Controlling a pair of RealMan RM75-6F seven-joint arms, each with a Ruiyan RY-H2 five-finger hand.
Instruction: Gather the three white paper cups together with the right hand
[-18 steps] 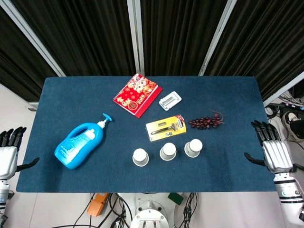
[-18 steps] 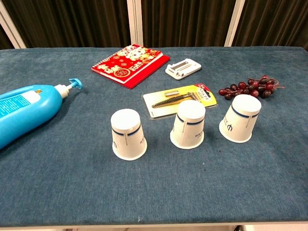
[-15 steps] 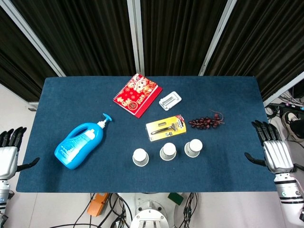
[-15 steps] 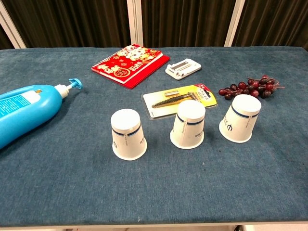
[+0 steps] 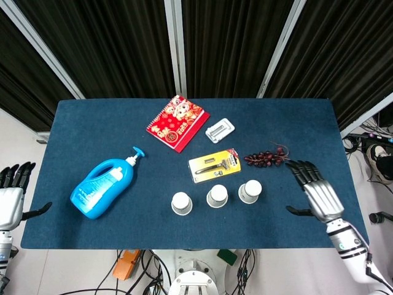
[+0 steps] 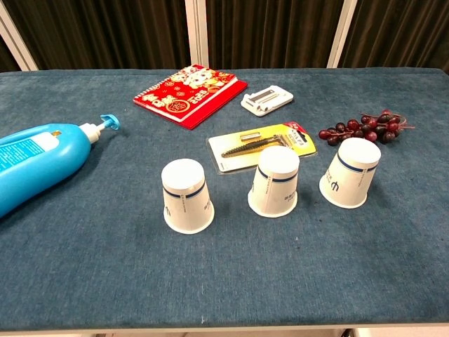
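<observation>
Right of the cups [image 5: 216, 196], right hand [image 5: 316, 192] spread and empty over bench [image 5: 92, 117]: approach step; next, reach the right cup [image 5: 249, 191].

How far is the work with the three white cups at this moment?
Done: nothing; the left cup, middle cup and right cup stand apart in a row, upside down. In hand: the right hand is open above the table, touching nothing. Left: gathering all three.

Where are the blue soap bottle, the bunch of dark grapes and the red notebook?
Blue plastic pump bottle [image 5: 98, 188], head view, middle of its body.
Bunch of dark red grapes [image 6: 359, 129], chest view, centre of the cluster.
Red spiral notebook [image 5: 177, 122], head view, middle of its cover.
</observation>
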